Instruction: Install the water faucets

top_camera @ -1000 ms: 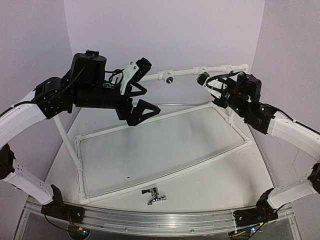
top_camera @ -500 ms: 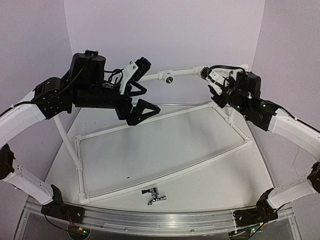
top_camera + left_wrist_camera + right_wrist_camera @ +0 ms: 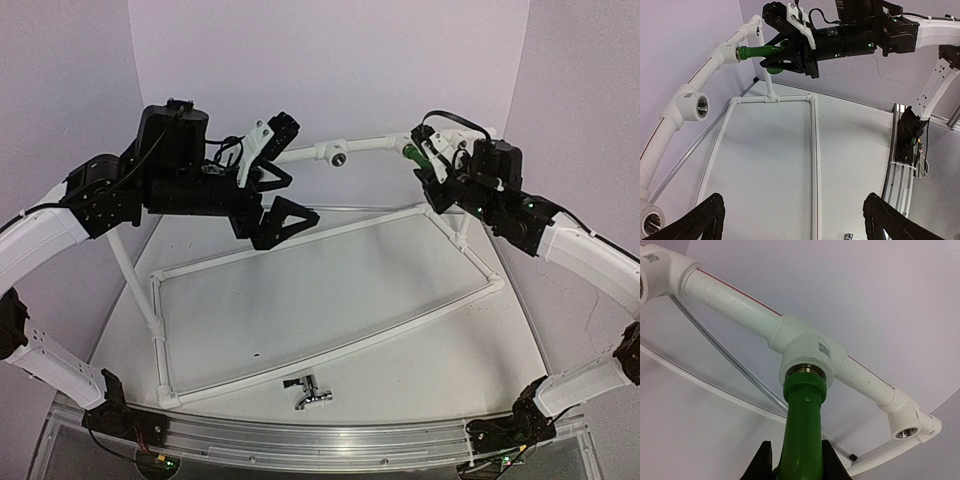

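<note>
Your right end effector (image 3: pixel 428 165) is clamped on the green faucet (image 3: pixel 802 430), with one finger pressed against each side of its body. Straight ahead of the fingertips, the faucet's nose meets the metal-lined mouth of a white tee socket (image 3: pixel 812 352) on the raised pipe rail (image 3: pixel 735 297). The green collar sits against the metal ring, but you cannot tell how far in it goes. Just to the right of that end effector, the rail ends in an elbow (image 3: pixel 905 432) with an open threaded mouth.

Your left end effector (image 3: pixel 285 198) hangs with its fingers wide apart and nothing between them. It is raised above the desk (image 3: pixel 420 370) and near the left stretch of the same rail. An open socket (image 3: pixel 338 155) on the rail lies just beyond it, between the two end effectors.

The chrome faucet (image 3: pixel 308 392) lies on its side on the desk, well apart from both end effectors and close to the arm bases. It is outside the white pipe frame (image 3: pixel 157 320) that lies flat on the desk. That frame's near bar runs between the chrome faucet and your open left end effector
</note>
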`<action>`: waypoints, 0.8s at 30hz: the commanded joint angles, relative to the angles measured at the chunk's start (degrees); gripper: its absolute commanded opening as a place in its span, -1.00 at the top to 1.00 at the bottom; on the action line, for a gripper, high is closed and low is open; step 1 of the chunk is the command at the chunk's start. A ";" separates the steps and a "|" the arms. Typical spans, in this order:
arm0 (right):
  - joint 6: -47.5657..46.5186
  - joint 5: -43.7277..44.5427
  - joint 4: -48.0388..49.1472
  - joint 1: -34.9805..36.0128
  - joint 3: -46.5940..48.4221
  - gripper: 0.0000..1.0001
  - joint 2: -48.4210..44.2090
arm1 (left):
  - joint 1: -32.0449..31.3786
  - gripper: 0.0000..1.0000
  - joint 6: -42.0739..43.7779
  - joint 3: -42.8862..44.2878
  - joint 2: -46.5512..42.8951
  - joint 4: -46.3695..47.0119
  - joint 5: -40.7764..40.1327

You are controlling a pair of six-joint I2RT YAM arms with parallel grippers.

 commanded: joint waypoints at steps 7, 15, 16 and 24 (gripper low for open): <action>14.75 -8.13 -1.87 -1.82 5.15 1.00 1.51 | 0.13 -0.92 -0.64 -0.90 -2.17 2.68 0.56; 19.79 -12.95 -3.74 -3.63 7.33 1.00 2.67 | 0.14 -0.92 -0.62 -1.26 -2.31 2.87 0.40; 20.66 -13.67 -3.94 -3.87 7.69 1.00 2.86 | 0.18 -0.92 -0.59 -1.26 -2.33 2.87 0.39; 27.53 -20.00 -4.76 -6.63 9.69 1.00 3.90 | 0.14 -0.92 -0.63 -1.46 -2.71 2.81 0.30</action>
